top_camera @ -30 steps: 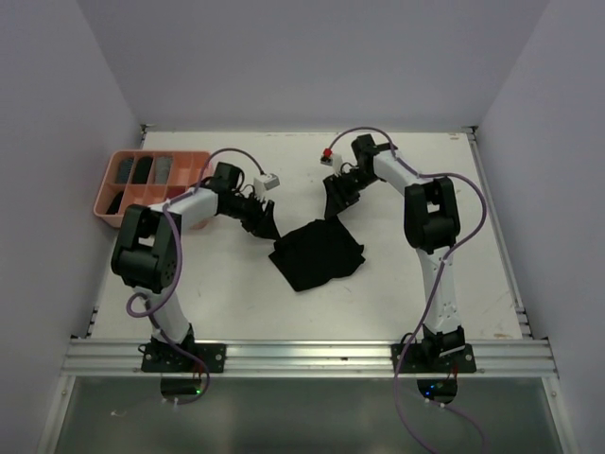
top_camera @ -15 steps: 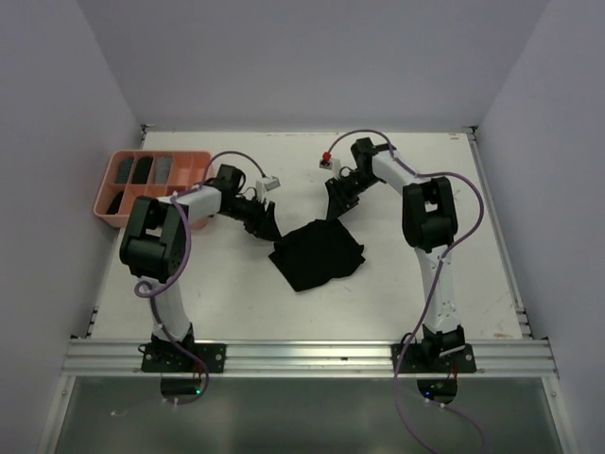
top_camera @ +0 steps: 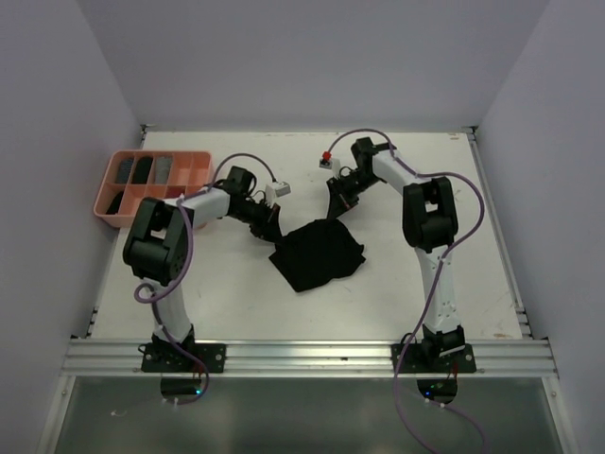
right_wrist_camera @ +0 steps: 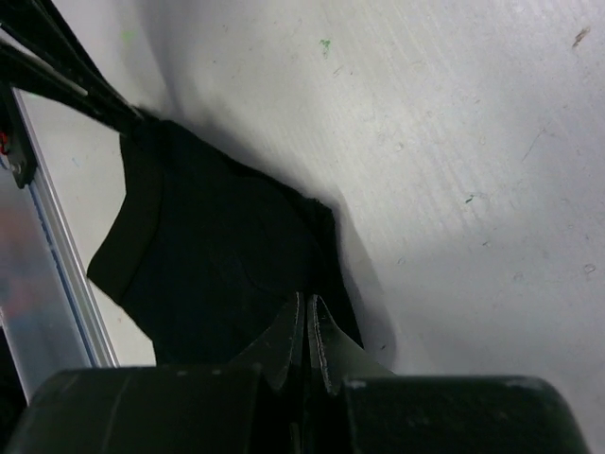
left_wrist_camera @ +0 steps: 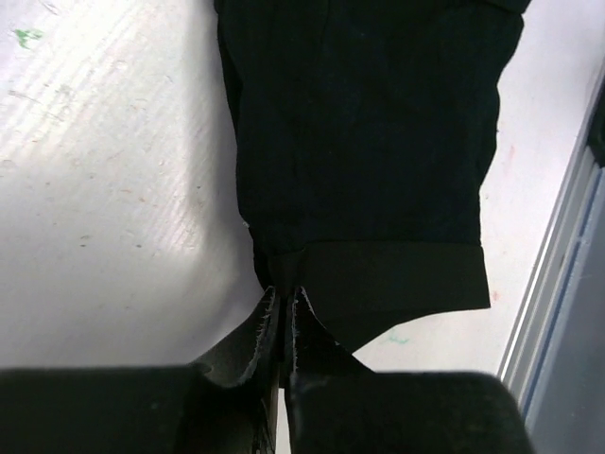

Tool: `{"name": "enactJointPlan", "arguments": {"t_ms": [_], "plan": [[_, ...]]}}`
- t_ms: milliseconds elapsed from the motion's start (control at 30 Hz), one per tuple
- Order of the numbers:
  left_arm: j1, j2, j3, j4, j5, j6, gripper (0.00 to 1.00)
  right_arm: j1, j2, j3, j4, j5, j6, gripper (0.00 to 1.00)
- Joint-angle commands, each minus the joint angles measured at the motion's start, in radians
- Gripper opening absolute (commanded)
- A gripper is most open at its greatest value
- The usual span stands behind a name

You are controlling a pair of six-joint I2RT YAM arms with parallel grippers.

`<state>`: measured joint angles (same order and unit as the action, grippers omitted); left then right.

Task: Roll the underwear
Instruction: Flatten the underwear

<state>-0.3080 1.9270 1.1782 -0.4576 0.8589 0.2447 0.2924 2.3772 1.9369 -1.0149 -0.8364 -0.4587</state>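
Observation:
A plain black underwear (top_camera: 317, 253) lies flat in the middle of the white table. My left gripper (top_camera: 271, 227) sits at its far left corner and my right gripper (top_camera: 333, 214) at its far right corner. In the left wrist view the jaws (left_wrist_camera: 284, 291) are shut with the corner of the black underwear (left_wrist_camera: 359, 142), next to its waistband, pinched between them. In the right wrist view the gripper (right_wrist_camera: 307, 305) is shut on the edge of the underwear (right_wrist_camera: 217, 255), and the left gripper's fingers (right_wrist_camera: 66, 76) show at the opposite corner.
A salmon-pink compartment tray (top_camera: 194, 170) stands at the far left, with dark rolled items in several compartments. The left arm's elbow is close to it. A metal rail (top_camera: 302, 356) runs along the table's near edge. White walls close in the back and sides.
Both grippers have gone from open to shut at the underwear's far corners. The left arm has shifted slightly right toward the cloth. The cloth has not moved.

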Motion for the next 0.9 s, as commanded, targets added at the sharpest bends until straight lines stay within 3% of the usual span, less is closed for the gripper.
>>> {"name": "enactJointPlan", "arguments": {"t_ms": [0, 167, 400, 667, 867], "plan": [[0.003, -0.091, 0.046, 0.016, -0.061, 0.013, 0.01, -0.002, -0.145, -0.008, -0.013, -0.069, -0.017, 0.00], [0.004, -0.203, 0.142, -0.045, -0.138, 0.115, 0.00, -0.018, -0.320, -0.067, -0.001, -0.089, -0.040, 0.00], [-0.006, -0.402, 0.233, -0.102, -0.130, 0.240, 0.00, -0.019, -0.623, -0.157, 0.038, -0.101, -0.089, 0.00], [-0.046, -0.707, 0.141, -0.153, -0.092, 0.424, 0.00, -0.018, -0.979, -0.325, 0.156, -0.070, -0.087, 0.00], [-0.091, -0.947, 0.068, -0.193, 0.000, 0.426, 0.00, -0.010, -1.233, -0.409, 0.153, -0.119, -0.064, 0.00]]}}
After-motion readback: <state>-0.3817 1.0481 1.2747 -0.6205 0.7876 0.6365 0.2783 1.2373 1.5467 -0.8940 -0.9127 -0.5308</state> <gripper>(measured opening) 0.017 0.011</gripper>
